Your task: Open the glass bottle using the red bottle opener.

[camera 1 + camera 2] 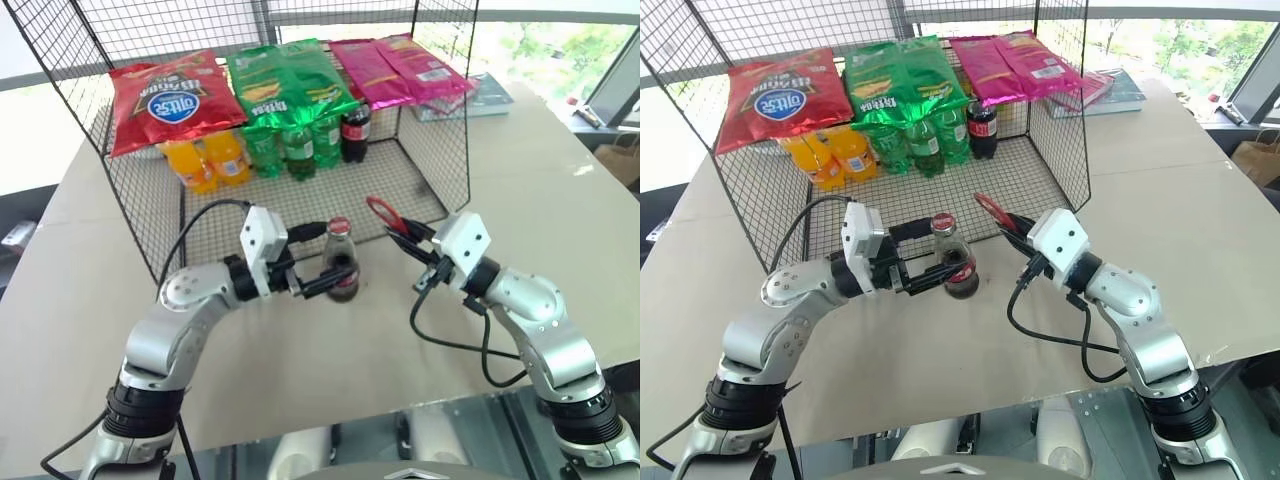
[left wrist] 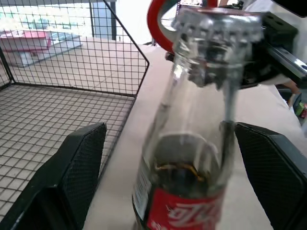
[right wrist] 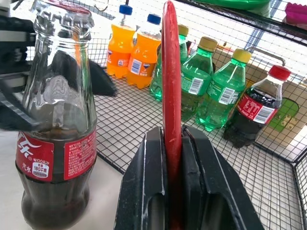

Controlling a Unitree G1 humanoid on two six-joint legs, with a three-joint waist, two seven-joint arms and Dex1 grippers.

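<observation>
The glass bottle (image 1: 341, 268) stands upright on the tabletop just in front of the wire cage, capped, with dark drink and a red label. My left gripper (image 1: 332, 260) reaches in from the left and brackets the bottle's body; in the left wrist view its fingers (image 2: 72, 177) stand open with a gap on each side of the glass. My right gripper (image 1: 405, 238) is shut on the handle of the red bottle opener (image 1: 382, 212), held to the right of the bottle. The opener's loop head (image 2: 156, 24) sits close behind the cap, apart from it.
A black wire cage (image 1: 440, 150) stands behind the bottle, holding orange soda bottles (image 1: 205, 160), green bottles (image 1: 290, 140) and a dark cola bottle (image 1: 355, 130), with crisp bags (image 1: 170, 95) lying on top. Books (image 1: 480, 95) lie at the far right. The table's near edge (image 1: 330, 425) is close.
</observation>
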